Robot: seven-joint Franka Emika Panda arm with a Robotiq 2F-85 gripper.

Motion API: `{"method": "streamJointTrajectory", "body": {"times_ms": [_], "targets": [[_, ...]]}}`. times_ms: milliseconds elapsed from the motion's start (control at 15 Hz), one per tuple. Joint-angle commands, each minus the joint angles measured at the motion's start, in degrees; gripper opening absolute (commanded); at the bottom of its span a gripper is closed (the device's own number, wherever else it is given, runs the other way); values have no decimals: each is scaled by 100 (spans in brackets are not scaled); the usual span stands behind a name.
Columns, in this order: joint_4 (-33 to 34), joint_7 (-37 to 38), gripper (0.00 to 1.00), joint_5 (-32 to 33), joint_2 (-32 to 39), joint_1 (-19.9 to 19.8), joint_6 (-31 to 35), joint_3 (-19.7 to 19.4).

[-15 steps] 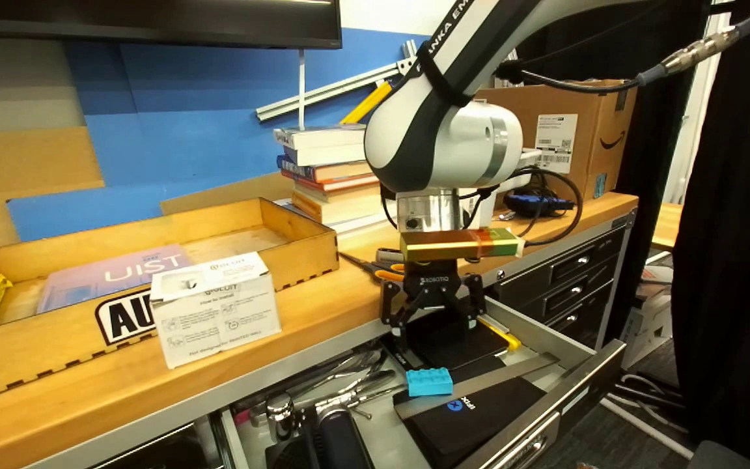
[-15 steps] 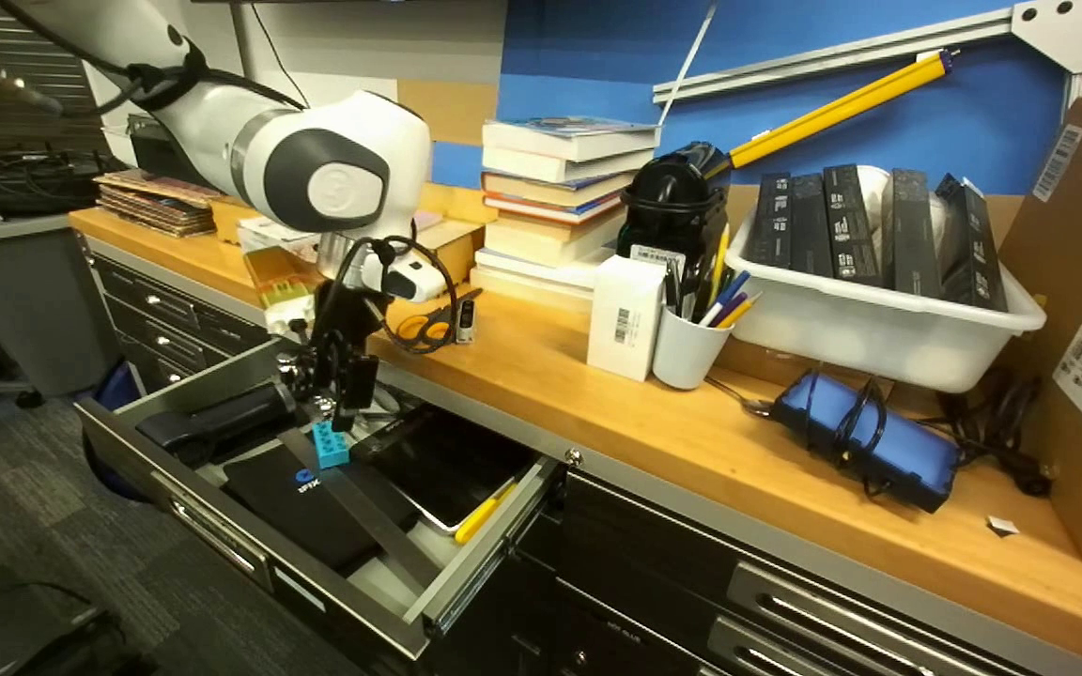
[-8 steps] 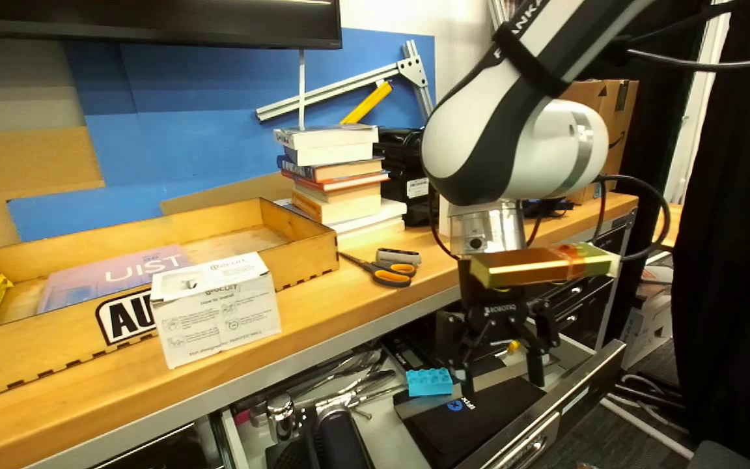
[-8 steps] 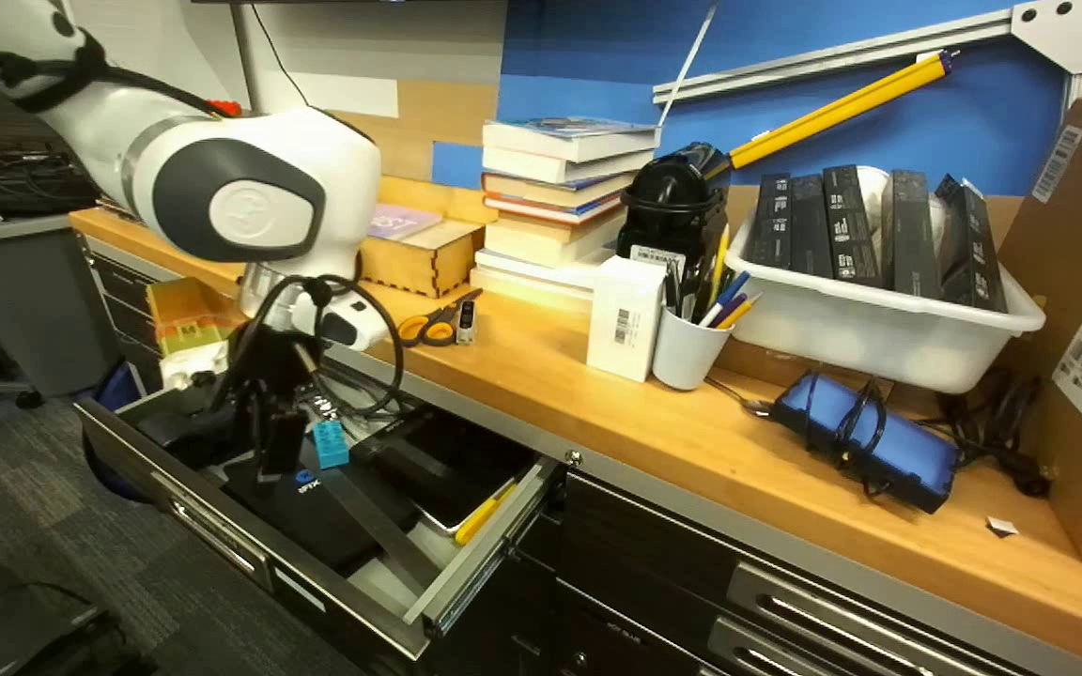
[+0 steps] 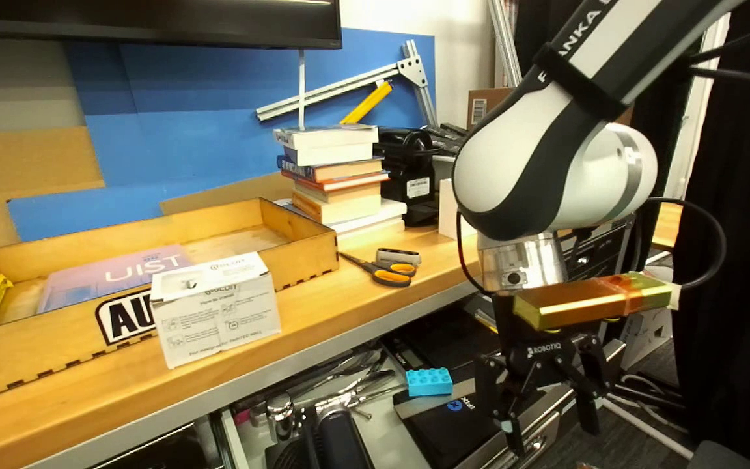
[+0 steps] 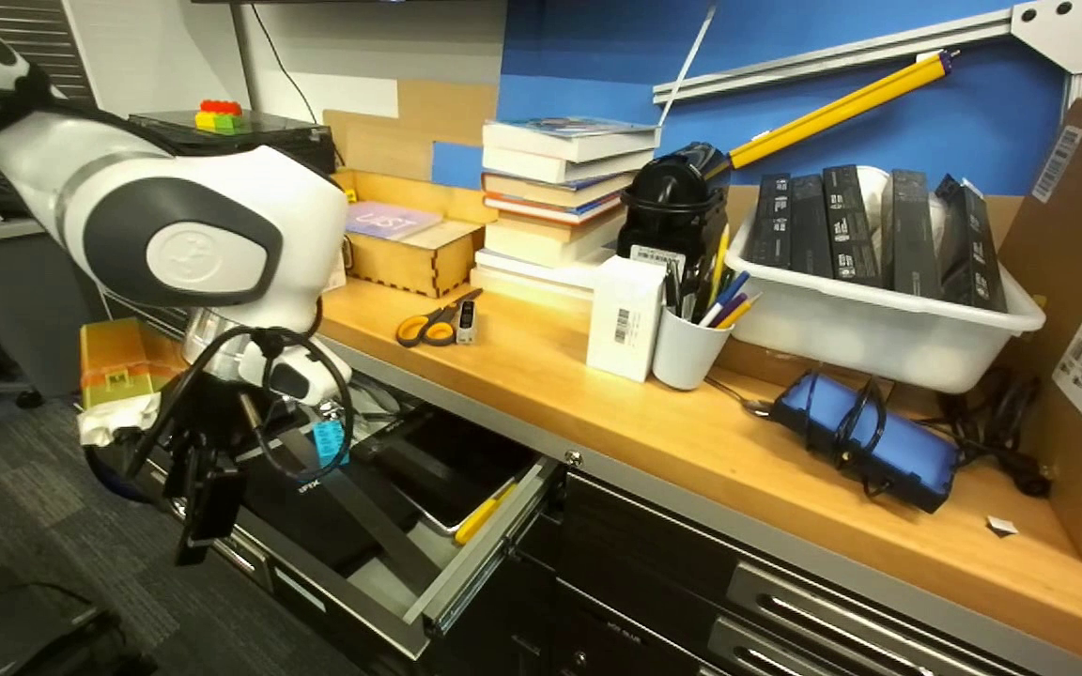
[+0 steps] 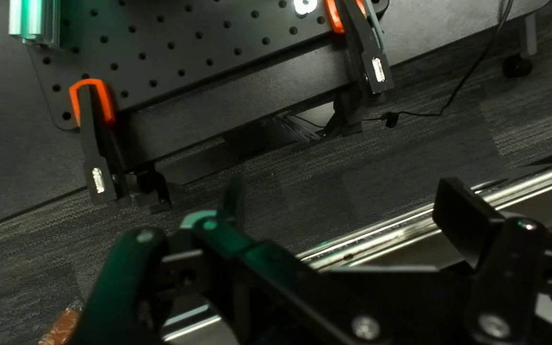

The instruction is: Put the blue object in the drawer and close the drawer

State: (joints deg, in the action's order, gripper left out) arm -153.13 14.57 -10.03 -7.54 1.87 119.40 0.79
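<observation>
The blue object (image 5: pixel 429 382) is a small light-blue studded block. It lies inside the open drawer (image 5: pixel 380 430), on top of other contents, and is partly hidden behind my cable in an exterior view (image 6: pixel 331 441). The drawer stands pulled out; its pale side rim shows in an exterior view (image 6: pixel 494 537). My gripper (image 5: pixel 552 440) is open and empty, fingers down, at the drawer's front edge, away from the block. In the wrist view my spread fingers (image 7: pixel 343 201) have the shiny metal drawer front (image 7: pixel 376 235) below and between them. The block is out of the wrist view.
The drawer also holds a black iFix case (image 5: pixel 437 423), metal tools (image 5: pixel 349 391) and a yellow item (image 6: pixel 485 514). On the bench stand a white box (image 5: pixel 215 312), scissors (image 5: pixel 388 272) and books (image 5: pixel 336 182). A dark perforated table with orange clamps (image 7: pixel 94 100) faces the drawer across the floor.
My gripper has moved from over the back of the drawer outward past the blue block and down to the drawer's front edge. The block and the drawer have not moved.
</observation>
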Motion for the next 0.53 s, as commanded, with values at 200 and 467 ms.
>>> {"method": "streamJointTrajectory", "body": {"times_ms": [200, 467], "targets": [[541, -711, 100, -468, 1147, -23, 132, 27], [879, -686, 100, -759, 1487, -96, 369, -32]]}}
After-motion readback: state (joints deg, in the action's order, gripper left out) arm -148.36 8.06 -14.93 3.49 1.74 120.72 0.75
